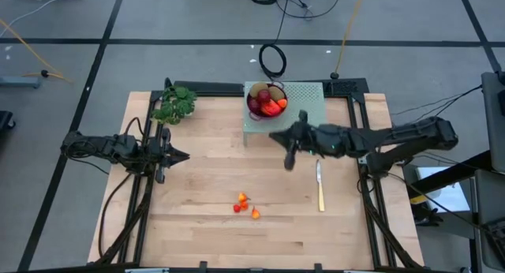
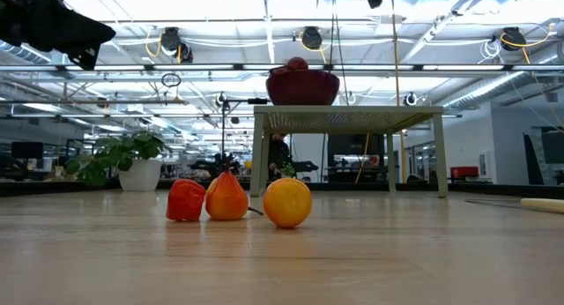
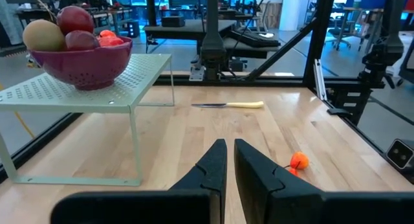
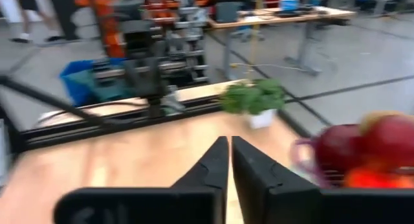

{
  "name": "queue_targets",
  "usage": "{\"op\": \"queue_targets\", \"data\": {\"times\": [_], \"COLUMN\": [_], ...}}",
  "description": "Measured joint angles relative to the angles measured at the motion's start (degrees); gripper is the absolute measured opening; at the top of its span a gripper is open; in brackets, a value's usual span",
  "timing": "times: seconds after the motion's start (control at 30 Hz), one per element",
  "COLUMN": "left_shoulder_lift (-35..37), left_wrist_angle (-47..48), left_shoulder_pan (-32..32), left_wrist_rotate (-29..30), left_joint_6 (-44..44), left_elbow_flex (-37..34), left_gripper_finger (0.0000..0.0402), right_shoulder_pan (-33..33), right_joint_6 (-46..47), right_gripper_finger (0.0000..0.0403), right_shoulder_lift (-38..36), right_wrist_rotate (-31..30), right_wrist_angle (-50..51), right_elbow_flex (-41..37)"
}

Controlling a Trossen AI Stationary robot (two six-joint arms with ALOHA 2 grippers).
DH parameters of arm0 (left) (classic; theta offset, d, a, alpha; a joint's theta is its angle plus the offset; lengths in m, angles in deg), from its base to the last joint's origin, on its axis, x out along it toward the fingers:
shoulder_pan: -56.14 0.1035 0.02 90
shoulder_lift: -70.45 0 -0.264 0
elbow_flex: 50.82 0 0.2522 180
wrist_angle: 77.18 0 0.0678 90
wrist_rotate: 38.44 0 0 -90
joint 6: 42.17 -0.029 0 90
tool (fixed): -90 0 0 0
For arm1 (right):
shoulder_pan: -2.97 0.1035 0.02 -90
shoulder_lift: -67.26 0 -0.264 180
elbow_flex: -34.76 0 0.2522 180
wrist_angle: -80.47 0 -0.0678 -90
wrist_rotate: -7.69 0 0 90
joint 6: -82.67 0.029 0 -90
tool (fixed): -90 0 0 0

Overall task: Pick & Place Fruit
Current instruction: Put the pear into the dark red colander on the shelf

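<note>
A dark red bowl (image 1: 267,101) stands on a pale green perforated rack (image 1: 304,107) at the table's far middle. It holds two olive-brown fruits (image 3: 42,35), two dark red round fruits (image 3: 76,20) and an orange-red piece (image 3: 110,37). Four tiny orange-red fruits (image 1: 245,204) lie on the wood near the table's middle and three show close up in the low view (image 2: 226,197). My left gripper (image 1: 185,156) hovers shut over the table's left half, pointing right. My right gripper (image 1: 272,135) is shut in the air just near of the rack, with the bowl (image 4: 362,153) beside it.
A yellow-handled knife (image 1: 319,186) lies on the wood right of centre, under the right arm. A green leafy bunch in a white pot (image 1: 175,105) stands at the far left. The rack's legs (image 3: 134,146) rest on the table. Bare wood lies around the tiny fruits.
</note>
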Motion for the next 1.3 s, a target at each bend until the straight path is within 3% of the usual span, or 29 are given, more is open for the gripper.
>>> {"op": "queue_targets", "data": {"times": [0.3,0.57,0.77,1.3], "left_shoulder_lift": [0.00,-0.02,-0.02,-0.01], "left_wrist_angle": [0.02,0.02,0.03,0.35], "left_shoulder_pan": [0.00,0.00,0.00,-0.02], "left_wrist_rotate": [-0.02,-0.09,-0.10,-0.09], "left_joint_6": [-0.02,0.46,-0.07,-0.33], "left_elbow_flex": [0.00,0.00,0.00,0.00], "left_gripper_finger": [0.0033,0.0033,0.0033,0.0033], "right_shoulder_pan": [11.73,17.94,19.80,20.10], "right_joint_6": [4.96,8.10,12.43,24.59], "right_gripper_finger": [0.0001,0.0001,0.0001,0.0000], "right_shoulder_lift": [3.63,9.84,13.98,27.03], "right_wrist_rotate": [-1.78,-3.30,-2.79,8.76], "right_wrist_angle": [-2.58,-8.02,-11.09,-15.76], "right_elbow_flex": [0.00,0.00,0.02,0.02]}}
